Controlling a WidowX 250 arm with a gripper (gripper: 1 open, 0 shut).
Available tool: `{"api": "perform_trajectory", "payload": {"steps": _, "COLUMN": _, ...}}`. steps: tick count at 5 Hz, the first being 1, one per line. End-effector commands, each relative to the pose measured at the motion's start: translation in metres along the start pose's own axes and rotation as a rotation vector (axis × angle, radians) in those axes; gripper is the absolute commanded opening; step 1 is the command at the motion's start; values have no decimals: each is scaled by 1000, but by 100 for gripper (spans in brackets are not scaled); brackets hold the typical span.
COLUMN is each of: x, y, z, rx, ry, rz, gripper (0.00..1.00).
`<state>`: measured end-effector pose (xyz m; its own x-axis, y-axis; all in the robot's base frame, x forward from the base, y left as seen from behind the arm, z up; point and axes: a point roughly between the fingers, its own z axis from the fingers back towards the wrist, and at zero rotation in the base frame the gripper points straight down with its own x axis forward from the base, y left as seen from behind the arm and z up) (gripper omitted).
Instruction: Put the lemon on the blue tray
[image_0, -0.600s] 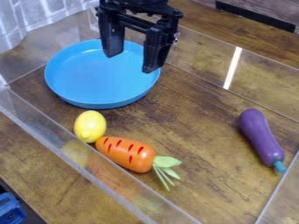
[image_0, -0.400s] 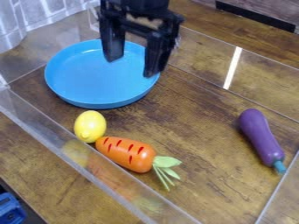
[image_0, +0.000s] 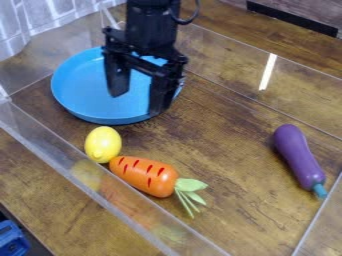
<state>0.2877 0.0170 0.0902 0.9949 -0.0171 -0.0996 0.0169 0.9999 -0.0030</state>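
The gripper (image_0: 142, 87) hangs with jaws spread wide and empty over the blue tray (image_0: 80, 95), while the lemon (image_0: 103, 144) lies on the table at the tray's six o'clock, touching the carrot (image_0: 144, 175). Descending off-centre could nudge the smooth lemon so it rolls away, or pinch the carrot along with it.

We see a smooth, glossy plastic blue tray (image_0: 78, 100), a matt yellow lemon (image_0: 103, 144), a ridged carrot (image_0: 144, 174), a shiny purple eggplant (image_0: 298, 153), and a dark, reflective wood-grain surface (image_0: 227, 110).
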Motion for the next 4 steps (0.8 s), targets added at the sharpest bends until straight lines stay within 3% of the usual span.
{"api": "perform_trajectory", "payload": {"steps": 1, "x": -5, "y": 14, "z": -3, "rx": 11, "ry": -30, "rz": -52, "gripper": 100}}
{"api": "perform_trajectory", "payload": {"steps": 2, "x": -13, "y": 26, "z": -22, "rx": 21, "ry": -29, "rz": -104, "gripper": 100}}
{"api": "perform_trajectory", "payload": {"steps": 3, "x": -25, "y": 34, "z": -26, "rx": 26, "ry": -49, "rz": -80, "gripper": 100}}
{"api": "perform_trajectory", "payload": {"steps": 4, "x": -28, "y": 42, "z": -30, "rx": 9, "ry": -88, "rz": -68, "gripper": 100}}
